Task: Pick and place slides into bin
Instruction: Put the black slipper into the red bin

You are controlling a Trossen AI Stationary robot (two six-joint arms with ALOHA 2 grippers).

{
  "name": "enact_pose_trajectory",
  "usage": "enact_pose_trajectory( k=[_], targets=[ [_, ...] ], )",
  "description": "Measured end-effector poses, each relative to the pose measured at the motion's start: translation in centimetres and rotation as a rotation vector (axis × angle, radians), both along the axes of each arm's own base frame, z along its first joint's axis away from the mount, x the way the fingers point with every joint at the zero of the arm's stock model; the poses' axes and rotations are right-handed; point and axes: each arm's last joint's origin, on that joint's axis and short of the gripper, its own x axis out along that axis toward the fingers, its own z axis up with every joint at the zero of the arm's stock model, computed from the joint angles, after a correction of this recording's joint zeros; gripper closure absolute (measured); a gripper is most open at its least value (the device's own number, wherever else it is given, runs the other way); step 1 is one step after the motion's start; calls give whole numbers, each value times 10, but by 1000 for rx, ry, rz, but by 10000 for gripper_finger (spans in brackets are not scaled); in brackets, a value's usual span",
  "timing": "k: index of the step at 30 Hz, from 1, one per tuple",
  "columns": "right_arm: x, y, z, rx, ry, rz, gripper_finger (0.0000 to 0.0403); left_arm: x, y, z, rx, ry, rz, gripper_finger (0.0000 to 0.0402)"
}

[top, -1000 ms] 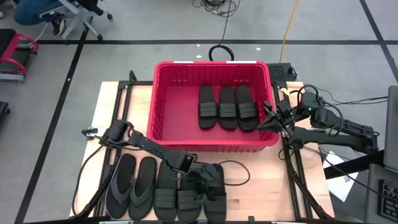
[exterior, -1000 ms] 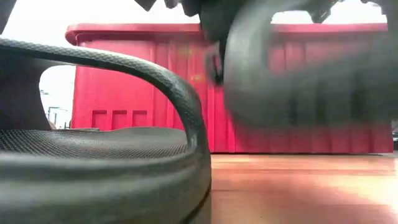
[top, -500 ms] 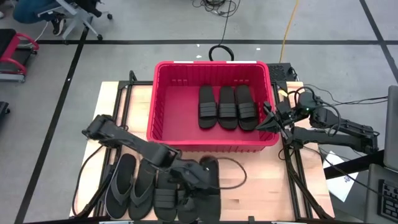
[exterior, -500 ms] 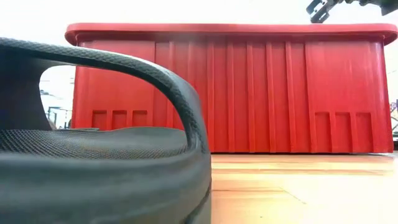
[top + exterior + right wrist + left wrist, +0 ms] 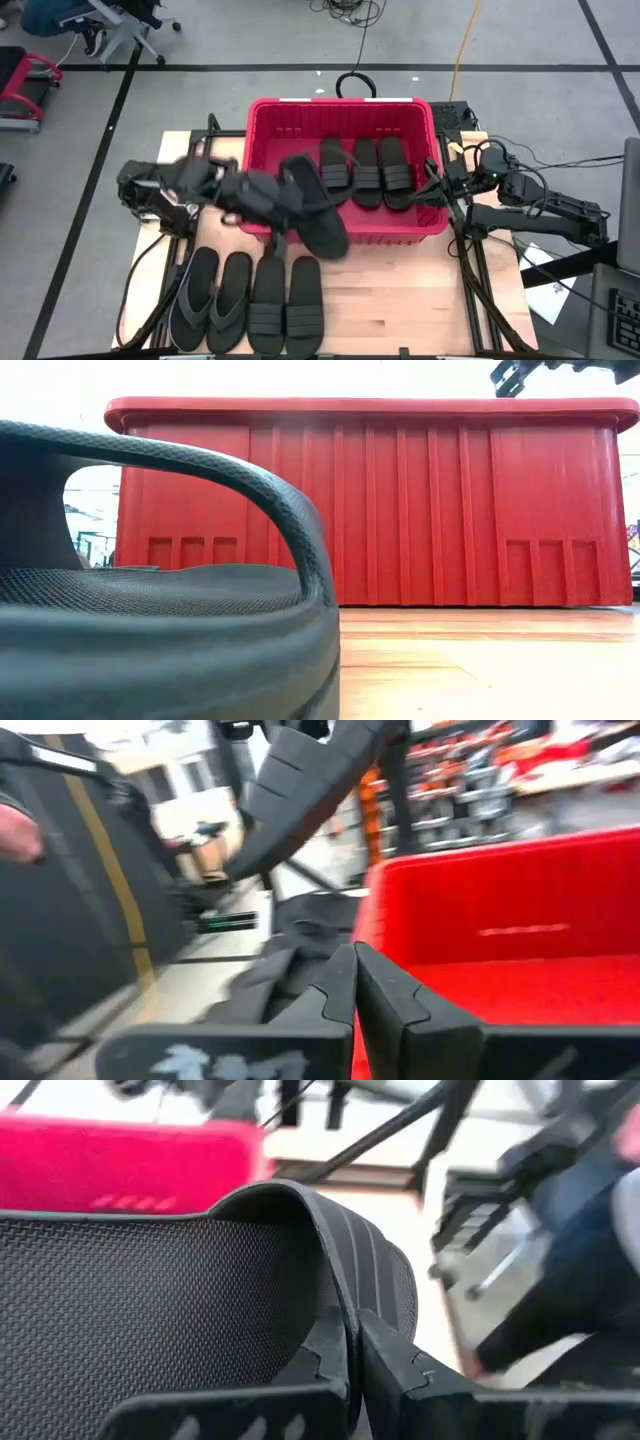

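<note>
The left gripper (image 5: pixel 272 197) is clamped on a black ribbed-band slide (image 5: pixel 315 203), held above the red bin's (image 5: pixel 262 118) near left wall, its long axis running diagonally across the rim. On the table in front lie two thong sandals (image 5: pixel 211 298) and two band slides (image 5: pixel 286 305), lengthwise toward the bin. Three band slides (image 5: pixel 366 171) lie side by side inside. The right gripper (image 5: pixel 432 195), fingers together and empty, waits at the bin's right wall.

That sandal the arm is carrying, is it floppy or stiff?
Probably fairly stiff: the slide keeps its shape while the left gripper pinches only its edge. Likely light too, since thin shut fingers hold it up over the bin. Its textured sole probably resists slipping.
</note>
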Motion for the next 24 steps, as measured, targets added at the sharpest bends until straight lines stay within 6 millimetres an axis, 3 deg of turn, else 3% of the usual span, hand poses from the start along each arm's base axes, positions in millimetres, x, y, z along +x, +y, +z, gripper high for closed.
enact_pose_trajectory(
  k=[7,17,20,24],
  targets=[
    [1,-5,0,-142,-19,-169,403,-19,82,-10,141,228,-10,400],
    [0,-12,0,-11,7,-417,403,-38,194,-25,210,209,-220,400],
    [-1,-13,1,38,-5,-488,403,-38,218,-43,187,212,-273,400],
    [-4,-13,9,106,-84,-491,403,-31,242,-84,84,183,-376,400]
  ],
)
